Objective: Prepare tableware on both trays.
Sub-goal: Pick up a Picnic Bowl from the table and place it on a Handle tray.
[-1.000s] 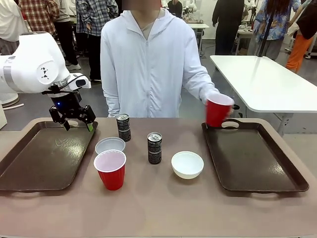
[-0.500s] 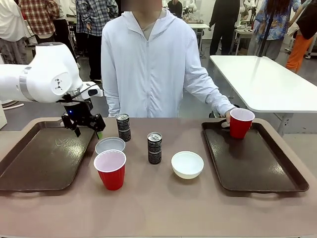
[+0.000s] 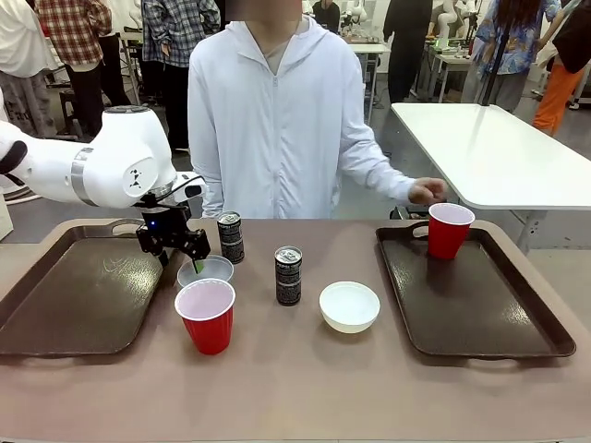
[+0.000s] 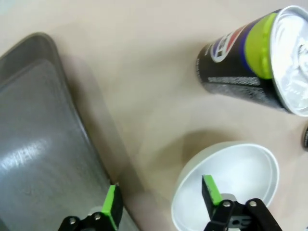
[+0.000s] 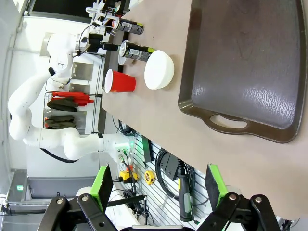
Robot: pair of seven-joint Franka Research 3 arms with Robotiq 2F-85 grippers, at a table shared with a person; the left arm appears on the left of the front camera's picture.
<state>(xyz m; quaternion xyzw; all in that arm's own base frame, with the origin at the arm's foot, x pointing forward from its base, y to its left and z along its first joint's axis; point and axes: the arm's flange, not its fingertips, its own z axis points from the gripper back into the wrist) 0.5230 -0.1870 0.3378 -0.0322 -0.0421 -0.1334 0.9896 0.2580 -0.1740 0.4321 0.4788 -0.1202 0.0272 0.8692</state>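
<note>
Front view gives us the robot's left hand [image 3: 181,261] left of centre, jaws fairly wide astride the left rim of a white bowl [image 3: 207,271], one pad inside and one outside, not clamped on it. That bowl sits on the worktop [image 3: 295,378] between the left tray [image 3: 74,295] and a black can [image 3: 230,237], behind a red cup [image 3: 207,316]. At upper right, another red cup [image 3: 449,231] stands on the right tray [image 3: 476,300], with the person's hand [image 3: 427,191] just above it. In its wrist view we see the right hand [image 5: 158,180] wide open, holding nothing.
</note>
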